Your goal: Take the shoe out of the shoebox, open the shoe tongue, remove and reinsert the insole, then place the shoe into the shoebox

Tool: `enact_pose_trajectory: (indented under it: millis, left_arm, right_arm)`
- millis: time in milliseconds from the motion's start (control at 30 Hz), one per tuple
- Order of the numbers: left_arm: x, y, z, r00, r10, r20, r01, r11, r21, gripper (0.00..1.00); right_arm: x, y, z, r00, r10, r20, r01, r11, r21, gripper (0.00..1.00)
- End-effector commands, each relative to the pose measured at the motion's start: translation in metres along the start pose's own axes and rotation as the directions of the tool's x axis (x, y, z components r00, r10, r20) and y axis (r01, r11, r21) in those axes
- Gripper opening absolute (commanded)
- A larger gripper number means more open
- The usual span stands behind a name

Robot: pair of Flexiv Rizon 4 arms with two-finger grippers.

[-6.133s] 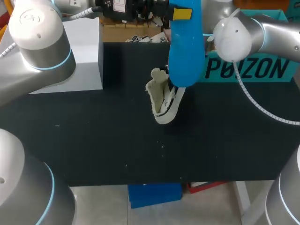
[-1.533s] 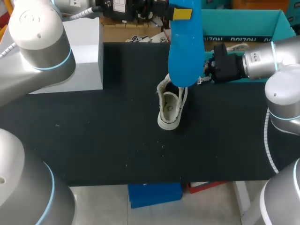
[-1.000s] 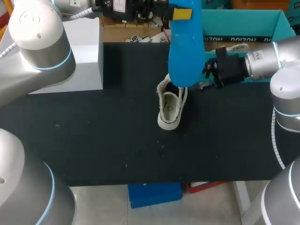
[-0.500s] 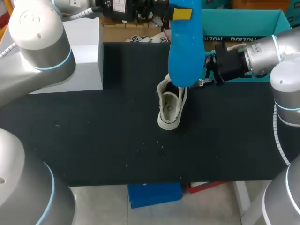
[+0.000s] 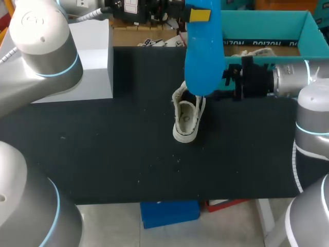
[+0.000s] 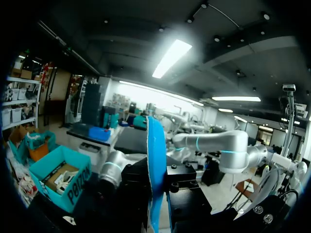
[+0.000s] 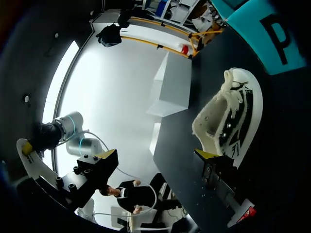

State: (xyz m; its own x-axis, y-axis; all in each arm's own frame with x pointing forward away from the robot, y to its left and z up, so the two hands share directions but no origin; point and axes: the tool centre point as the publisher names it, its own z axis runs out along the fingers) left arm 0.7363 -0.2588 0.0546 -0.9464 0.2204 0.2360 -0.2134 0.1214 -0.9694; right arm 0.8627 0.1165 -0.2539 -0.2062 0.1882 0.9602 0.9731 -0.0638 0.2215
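A pale low sneaker (image 5: 186, 119) lies on the black table (image 5: 103, 154), heel toward me; in the right wrist view the sneaker (image 7: 233, 121) is just ahead of one finger. My left gripper (image 5: 198, 13) is high at the back, shut on the top of a blue insole (image 5: 204, 51) that hangs down over the shoe's toe. The left wrist view shows the insole (image 6: 156, 160) edge-on between my left gripper (image 6: 156, 182). My right gripper (image 5: 222, 82) stands wide open beside the shoe's toe, on its right, holding nothing. Behind it is the teal shoebox (image 5: 267, 23).
A white box (image 5: 92, 56) sits at the table's back left. Crumpled paper lies inside the shoebox (image 7: 262, 29). The table's front half holds nothing but bare black surface.
My right arm has turned its wrist and levelled out, shifting slightly right and up beside the shoe. The shoe and the hanging insole have stayed put over the last second.
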Motion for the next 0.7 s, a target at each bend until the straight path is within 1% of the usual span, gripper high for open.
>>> enact_pose_trajectory:
  millis: [33,67,100,133,167,200,267,367,433,500,567,633,700]
  left_arm:
    - [0.0,0.001,0.002,1.0,0.001,0.004,-0.001,1.0,0.002,0.0]
    - [0.0,0.001,0.002,1.0,0.001,0.004,-0.001,1.0,0.002,0.0]
    - [0.0,-0.002,0.002,0.998,0.053,0.019,-0.053,0.999,-0.002,0.0]
    - [0.002,-0.004,0.003,0.99,0.139,0.04,-0.137,0.99,-0.034,0.0]
    - [0.004,-0.007,0.005,0.961,0.268,0.072,-0.263,0.962,-0.077,0.0]
    - [0.006,-0.009,0.006,0.91,0.403,0.096,-0.39,0.911,-0.131,0.0]
    - [0.015,-0.008,0.012,0.789,0.609,0.08,-0.578,0.78,-0.24,0.0]
    - [0.026,0.002,0.022,0.591,0.806,0.036,-0.755,0.568,-0.327,0.0]
    - [0.033,0.013,0.029,0.483,0.876,0.0,-0.821,0.452,-0.349,0.0]
    - [0.04,0.024,0.035,0.39,0.92,-0.039,-0.862,0.35,-0.366,0.0]
    - [0.049,0.039,0.041,0.32,0.944,-0.078,-0.897,0.275,-0.347,0.0]
    - [0.056,0.053,0.045,0.307,0.947,-0.091,-0.905,0.26,-0.338,0.0]
    - [0.059,0.062,0.047,0.33,0.941,-0.077,-0.897,0.287,-0.337,0.0]
  right_arm:
    - [-0.006,-0.003,0.002,0.996,-0.006,-0.089,0.005,1.0,-0.013,1.0]
    - [-0.006,-0.003,0.002,0.996,-0.006,-0.089,0.005,1.0,-0.013,1.0]
    - [-0.006,-0.003,0.002,0.996,-0.006,-0.089,0.005,1.0,-0.013,1.0]
    - [-0.006,-0.003,0.002,0.996,-0.006,-0.089,0.005,1.0,-0.013,1.0]
    - [-0.006,-0.003,0.002,0.996,-0.006,-0.089,0.005,1.0,-0.013,1.0]
    - [-0.006,-0.003,0.002,0.996,-0.006,-0.089,0.005,1.0,-0.013,1.0]
    - [-0.006,-0.003,0.002,0.996,-0.006,-0.089,0.005,1.0,-0.013,1.0]
    - [-0.006,-0.003,0.002,0.996,-0.006,-0.089,0.005,1.0,-0.013,1.0]
    - [-0.006,-0.003,0.002,0.996,-0.006,-0.089,0.005,1.0,-0.013,1.0]
    - [-0.006,-0.003,0.002,0.996,-0.006,-0.089,0.005,1.0,-0.013,1.0]
    - [-0.006,-0.003,0.002,0.996,-0.006,-0.089,0.005,1.0,-0.013,1.0]
    - [-0.006,-0.003,0.002,0.996,-0.006,-0.089,0.005,1.0,-0.013,1.0]
    - [-0.006,-0.003,0.002,0.996,-0.006,-0.089,0.005,1.0,-0.013,1.0]
